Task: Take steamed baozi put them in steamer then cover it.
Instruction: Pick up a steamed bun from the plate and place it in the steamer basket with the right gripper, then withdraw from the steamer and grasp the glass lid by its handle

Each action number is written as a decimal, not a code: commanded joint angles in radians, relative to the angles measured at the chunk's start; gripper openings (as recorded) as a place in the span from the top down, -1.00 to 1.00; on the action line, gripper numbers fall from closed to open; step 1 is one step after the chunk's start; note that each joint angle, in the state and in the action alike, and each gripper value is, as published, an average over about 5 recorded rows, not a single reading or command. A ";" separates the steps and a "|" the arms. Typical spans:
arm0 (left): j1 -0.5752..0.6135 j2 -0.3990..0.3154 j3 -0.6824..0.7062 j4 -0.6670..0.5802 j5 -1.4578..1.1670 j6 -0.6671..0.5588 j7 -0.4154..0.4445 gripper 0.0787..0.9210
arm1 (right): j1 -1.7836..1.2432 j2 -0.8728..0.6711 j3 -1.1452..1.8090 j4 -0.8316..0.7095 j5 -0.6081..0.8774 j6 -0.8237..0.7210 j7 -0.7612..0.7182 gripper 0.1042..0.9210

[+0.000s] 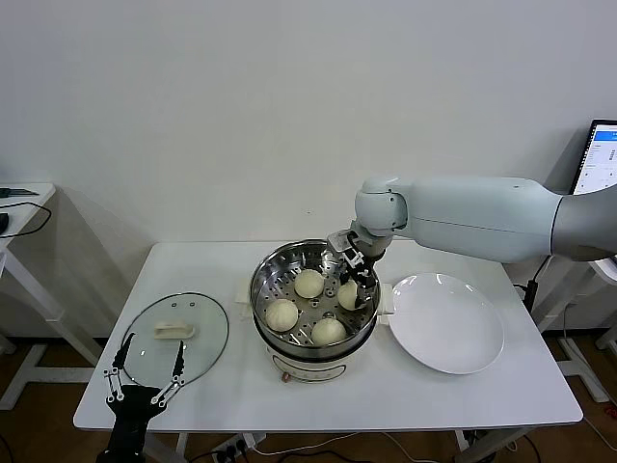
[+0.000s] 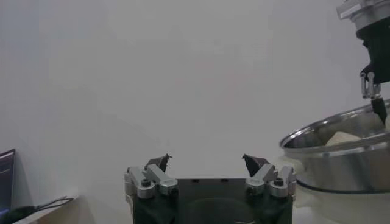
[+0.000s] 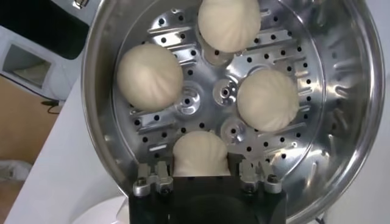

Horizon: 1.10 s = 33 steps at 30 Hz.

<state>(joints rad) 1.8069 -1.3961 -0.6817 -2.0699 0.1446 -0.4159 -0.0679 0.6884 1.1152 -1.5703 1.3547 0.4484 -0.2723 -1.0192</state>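
Head view, going from the left: a side table edge with a dark cable sits well apart from the white worktop (image 1: 193,386). At the worktop's near-left corner the left hand (image 1: 147,369) hovers with its fingers spread wide and nothing between them, just in front of the round glass lid (image 1: 204,333), which lies flat with its cream handle (image 1: 174,331) up. The left wrist view shows the same spread fingertips (image 2: 159,162) bare against the white wall.

At the worktop's middle stands the steamer (image 1: 289,357), a shiny steel pot on a white base, its perforated tray (image 3: 286,55) uncovered. All four steamed baozi (image 1: 308,283) are inside it, spaced around the tray and not touching one another. The right arm (image 1: 482,217) reaches in from the right side across the pot's far-right rim, and the right hand (image 1: 361,282) is down inside the pot, clamped on the bun (image 3: 201,153) nearest that rim. In the right wrist view that bun sits between the two fingers on the tray, with the other three ranged beyond it around the centre stud.

Just right of the steamer lies a flat white plate (image 1: 445,323), bare, its edge near the pot's base. A monitor (image 1: 601,157) shows at the far right edge, behind the arm.
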 commanded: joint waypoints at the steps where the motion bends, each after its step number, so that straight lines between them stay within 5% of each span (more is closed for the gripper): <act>1: -0.005 -0.001 -0.002 0.009 -0.001 0.002 -0.001 -0.77 | -0.016 0.003 0.000 -0.004 -0.016 0.000 0.007 -0.21; 11: -0.035 0.001 -0.012 0.034 -0.017 0.016 -0.001 -0.77 | -0.011 -0.015 0.026 0.033 -0.001 0.002 0.030 -0.70; 24: -0.059 0.009 -0.028 0.053 -0.017 0.039 -0.002 -0.77 | -0.044 -0.190 0.344 0.185 0.064 0.050 0.066 -0.76; 26: -0.067 0.012 -0.035 0.062 -0.011 0.042 -0.003 -0.77 | -0.070 -0.241 0.404 0.203 0.104 0.092 0.187 -0.76; 33: -0.108 0.012 -0.061 0.095 0.101 0.039 -0.031 -0.77 | -0.499 -0.385 0.787 0.234 0.111 0.260 0.999 -0.76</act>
<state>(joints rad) 1.7315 -1.3865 -0.7235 -2.0026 0.1532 -0.3782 -0.0802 0.5412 0.8961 -1.1967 1.5281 0.5262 -0.1594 -0.7586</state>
